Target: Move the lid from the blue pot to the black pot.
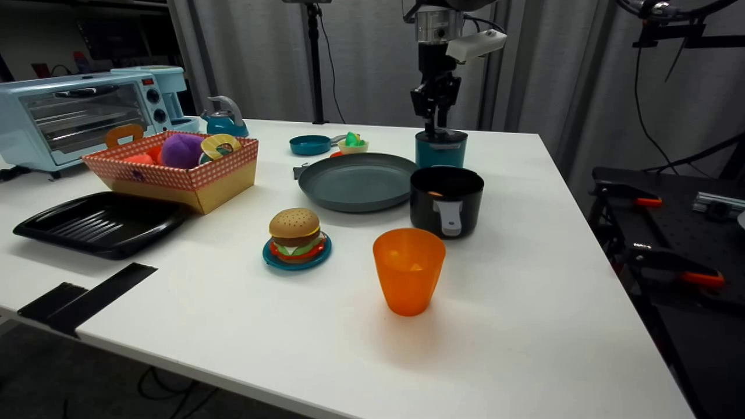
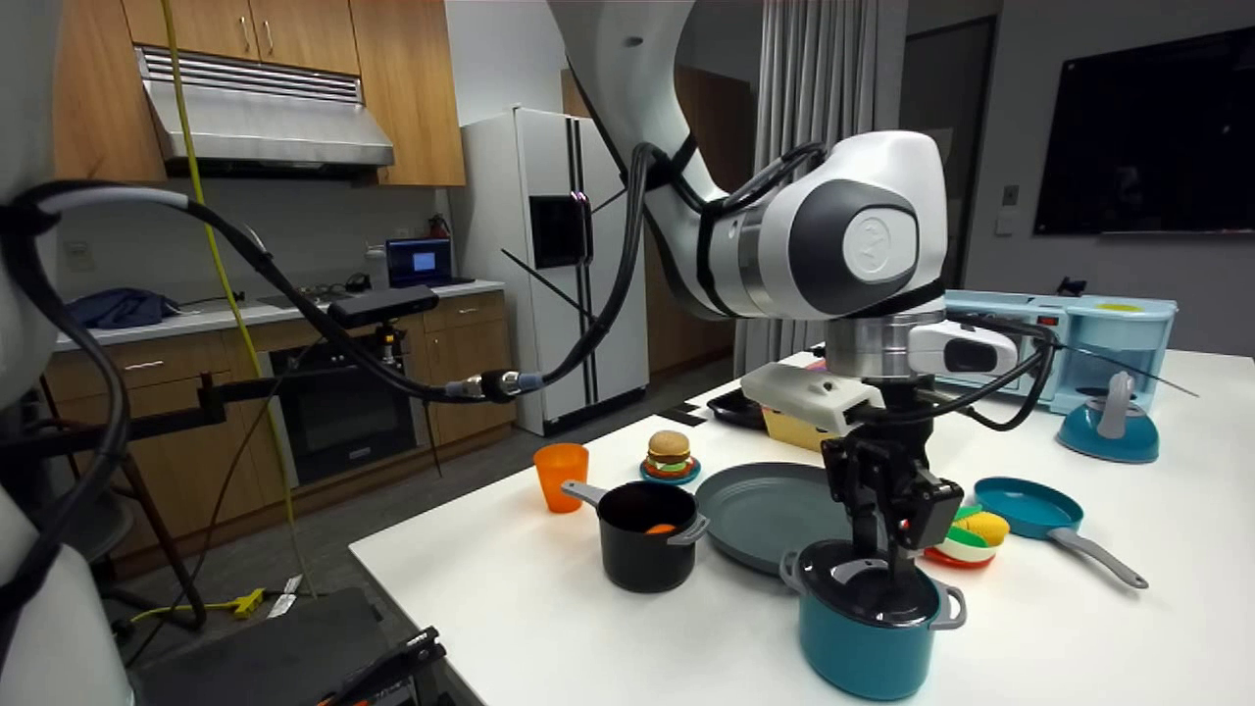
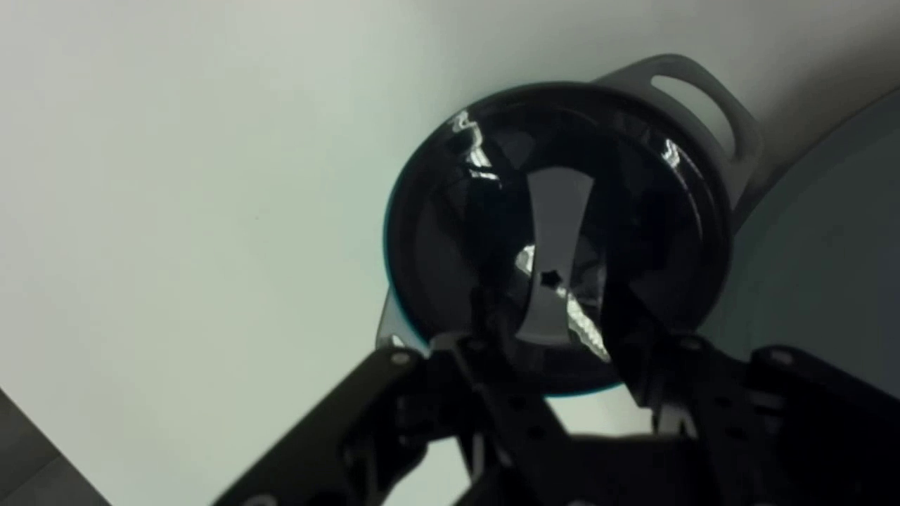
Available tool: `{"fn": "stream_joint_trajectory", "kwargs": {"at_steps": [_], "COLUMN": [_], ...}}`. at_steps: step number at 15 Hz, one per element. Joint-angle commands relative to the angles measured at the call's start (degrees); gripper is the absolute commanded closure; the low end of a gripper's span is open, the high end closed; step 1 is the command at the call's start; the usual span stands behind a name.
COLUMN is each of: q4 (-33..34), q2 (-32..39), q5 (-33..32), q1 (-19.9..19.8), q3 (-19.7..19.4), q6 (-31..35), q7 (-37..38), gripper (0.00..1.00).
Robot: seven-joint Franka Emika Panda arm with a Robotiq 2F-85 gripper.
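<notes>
In an exterior view the gripper (image 1: pixel 436 124) hangs over the blue pot (image 1: pixel 440 157), which stands toward the far right corner of the table (image 1: pixel 512 302); the lid (image 1: pixel 451 137) sits on it, and the black pot (image 1: pixel 445 203) is closer to the near edge, uncovered. In an exterior view I get a better look at the lid lying flat on its pot, with the grey plate (image 2: pixel 775 515) beside both pots and something orange (image 2: pixel 660 529) inside the black one, which stands closer to the table's left corner. In the wrist view the fingers (image 3: pixel 636 351) are spread, one either side of the lid's grey handle (image 3: pixel 555 260), gripping nothing that I can see. So I'd call this the lining-up before the grasp. Next they should close on that handle, raise the lid straight off, then carry it across and set it level over the black pot.
</notes>
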Motion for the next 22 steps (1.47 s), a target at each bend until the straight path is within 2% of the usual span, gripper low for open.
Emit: {"fn": "stream_joint_trajectory", "kwargs": {"at_steps": [1,2,3,5,9,14,22], "q4": [1.74,1.90,2.04,1.78,-0.47,-3.73,-11.14], "q2": [1.69,1.66,1.61,1.08,-1.91,-9.92,-20.22], "q5": [0.52,0.40,0.34,-0.25,0.24,-1.44,1.77], "q1": [0.55,0.60,0.66,0.95,1.53,4.25,5.97], "q3": [-1.33,-1.51,-1.66,-2.12,-1.66,-0.61,5.48], "q6": [0.80,0.77,0.65,0.79,-0.56,-2.82,-8.99], "q7": [0.54,0.64,0.74,1.31,1.03,1.80,-2.41], "gripper": [0.87,0.95,1.00,0.96,0.96,0.96,0.96]}}
